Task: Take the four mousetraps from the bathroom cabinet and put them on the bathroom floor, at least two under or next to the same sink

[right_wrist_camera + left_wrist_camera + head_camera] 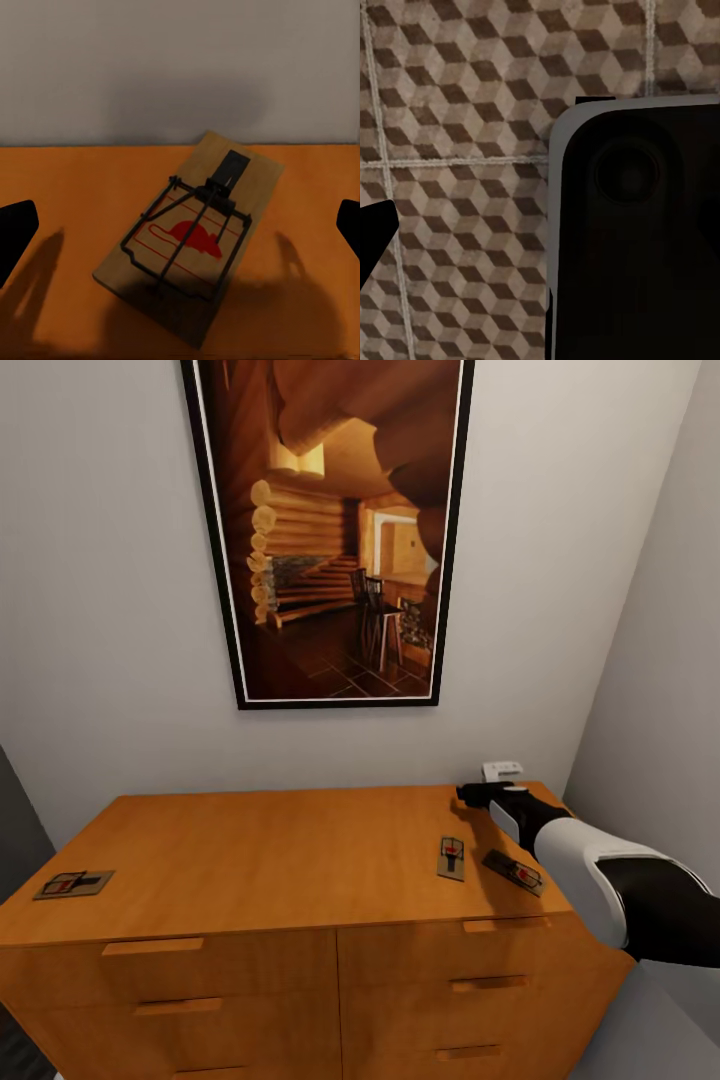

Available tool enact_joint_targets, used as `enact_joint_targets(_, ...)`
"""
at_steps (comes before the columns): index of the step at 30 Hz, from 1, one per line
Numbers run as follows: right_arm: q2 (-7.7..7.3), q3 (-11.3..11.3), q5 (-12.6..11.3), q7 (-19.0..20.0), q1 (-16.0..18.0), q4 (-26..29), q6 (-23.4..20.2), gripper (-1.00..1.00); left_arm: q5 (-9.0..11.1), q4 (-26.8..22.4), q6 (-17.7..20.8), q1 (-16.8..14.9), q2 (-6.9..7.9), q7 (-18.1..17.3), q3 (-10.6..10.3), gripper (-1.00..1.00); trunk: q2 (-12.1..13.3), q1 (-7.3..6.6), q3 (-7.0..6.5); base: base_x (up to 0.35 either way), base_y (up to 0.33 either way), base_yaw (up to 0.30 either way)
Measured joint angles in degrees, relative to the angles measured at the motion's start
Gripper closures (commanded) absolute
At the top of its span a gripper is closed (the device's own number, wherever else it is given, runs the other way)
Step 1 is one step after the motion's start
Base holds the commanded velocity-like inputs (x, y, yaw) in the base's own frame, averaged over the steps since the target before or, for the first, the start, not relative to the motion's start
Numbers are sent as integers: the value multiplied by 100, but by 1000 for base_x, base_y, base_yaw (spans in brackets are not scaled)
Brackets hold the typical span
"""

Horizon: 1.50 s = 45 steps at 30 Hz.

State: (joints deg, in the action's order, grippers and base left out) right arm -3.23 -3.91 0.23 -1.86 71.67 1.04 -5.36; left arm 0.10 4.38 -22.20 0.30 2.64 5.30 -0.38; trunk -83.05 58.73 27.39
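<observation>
Robot body: glossy white-and-black right arm, dark gripper parts.
Head view: smooth white rounded forearm shell between black segments, black elbow-side sleeve behind it, white panel on black wrist just behind matte black right gripper. Wrist views: black fingertip wedges at frame edges; dark rounded-corner body panel, pale grey rim, round recess.
</observation>
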Motion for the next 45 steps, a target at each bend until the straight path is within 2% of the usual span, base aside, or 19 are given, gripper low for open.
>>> enact_joint_targets(6, -9, 0, 5, 6, -140, 5, 51, -100, 0, 0, 0, 0, -7, 0, 0, -100, 0, 0, 0, 0, 0, 0)
enact_joint_targets(12, 174, -8, 8, 35, -215, 16, 139, -100, 0, -9, -9, 0, 9, 1, 16, -100, 0, 0, 0, 0, 0, 0)
enact_joint_targets(32, 233, -9, 16, 12, -225, 33, 629, -100, 0, -9, -9, 0, 0, 1, 18, -100, 0, 0, 0, 0, 0, 0)
enact_joint_targets(45, 228, -9, 16, 9, -227, 34, 647, -100, 0, -9, -9, 0, 0, 1, 20, -100, 0, 0, 0, 0, 0, 0)
